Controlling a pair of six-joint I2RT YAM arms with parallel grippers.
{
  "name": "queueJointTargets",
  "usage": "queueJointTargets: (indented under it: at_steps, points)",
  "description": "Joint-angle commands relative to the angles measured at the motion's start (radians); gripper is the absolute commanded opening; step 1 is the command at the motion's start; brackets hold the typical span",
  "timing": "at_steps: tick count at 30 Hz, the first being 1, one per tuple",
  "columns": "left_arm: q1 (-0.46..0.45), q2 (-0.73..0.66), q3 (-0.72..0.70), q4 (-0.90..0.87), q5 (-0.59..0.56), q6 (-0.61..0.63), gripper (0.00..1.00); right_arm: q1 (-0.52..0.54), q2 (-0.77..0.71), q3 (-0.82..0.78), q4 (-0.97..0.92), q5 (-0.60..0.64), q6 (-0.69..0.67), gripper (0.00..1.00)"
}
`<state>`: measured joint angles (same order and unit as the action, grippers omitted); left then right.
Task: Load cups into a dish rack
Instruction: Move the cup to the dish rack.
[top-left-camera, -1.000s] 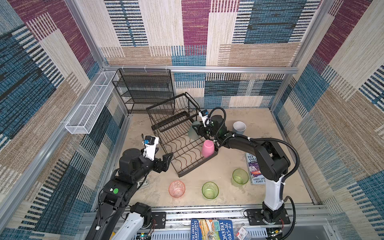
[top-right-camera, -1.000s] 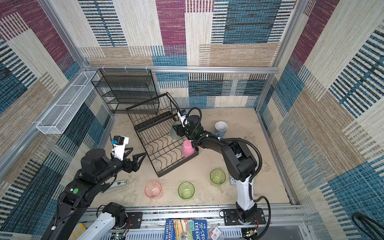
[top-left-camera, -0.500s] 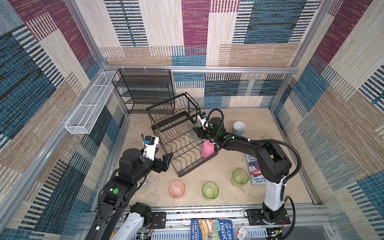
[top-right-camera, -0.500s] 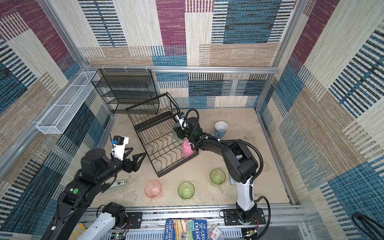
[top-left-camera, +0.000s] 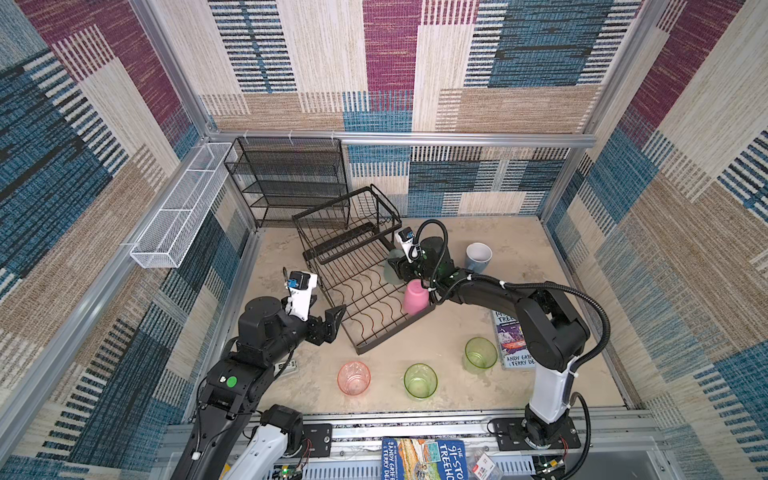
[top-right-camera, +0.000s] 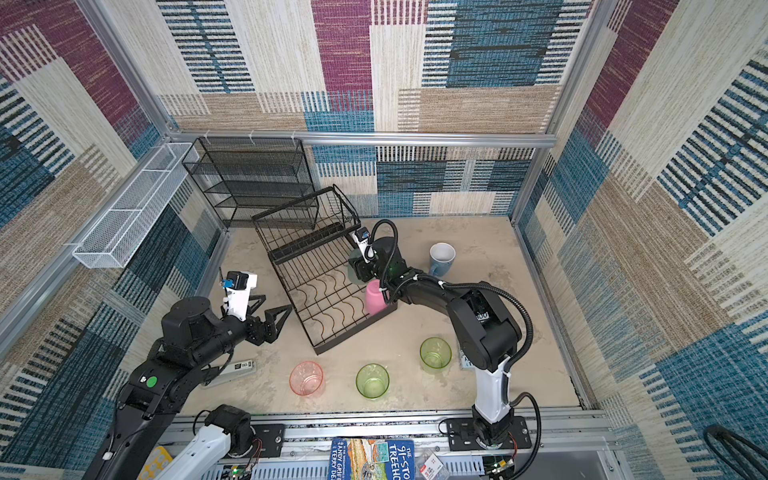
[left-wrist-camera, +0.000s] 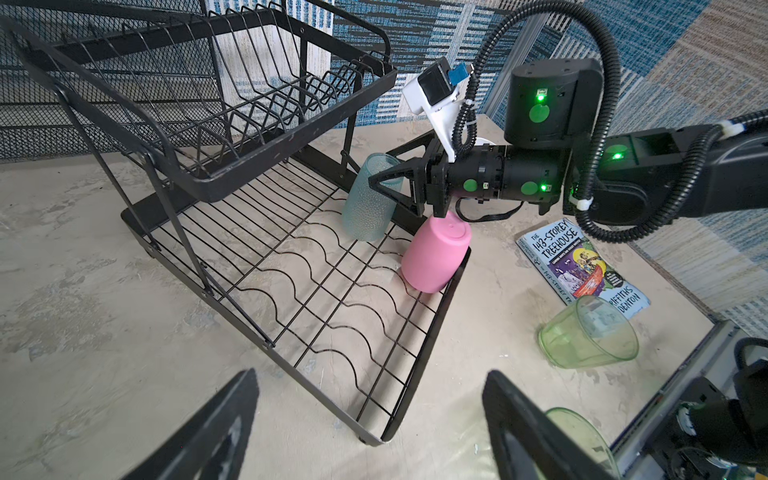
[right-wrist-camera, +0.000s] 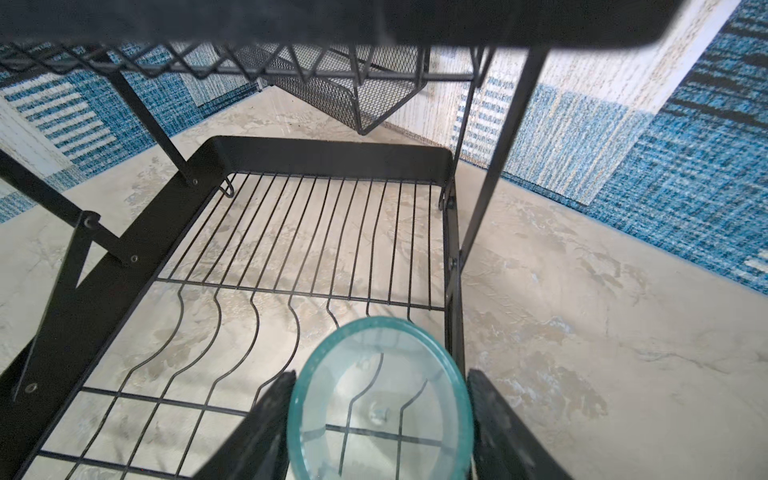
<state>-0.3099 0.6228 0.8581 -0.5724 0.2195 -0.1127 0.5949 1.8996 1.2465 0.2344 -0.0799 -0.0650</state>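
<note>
Right gripper (right-wrist-camera: 380, 424) clasps the frosted teal tumbler (left-wrist-camera: 365, 212) at the dish rack (top-left-camera: 395, 331) lower tray; left gripper (top-right-camera: 272, 305) hangs open beside the rack

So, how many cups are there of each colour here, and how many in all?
Pink: 2 (opaque pink cup, translucent pink cup)
Green: 2 (green cups)
Teal: 1 (frosted teal cup)
Blue: 1 (blue mug)
Total: 6
</note>
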Motion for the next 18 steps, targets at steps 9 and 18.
queueJointTargets:
  at_steps: [9,18]
  points:
    - [0.002,0.0,-0.002,0.029,0.02,-0.002,0.88,0.004,-0.002,-0.006,-0.007,0.026,-0.01,0.56]
    - [0.002,-0.005,-0.003,0.03,0.021,-0.002,0.88,0.004,-0.006,0.008,-0.035,0.015,-0.002,0.77]
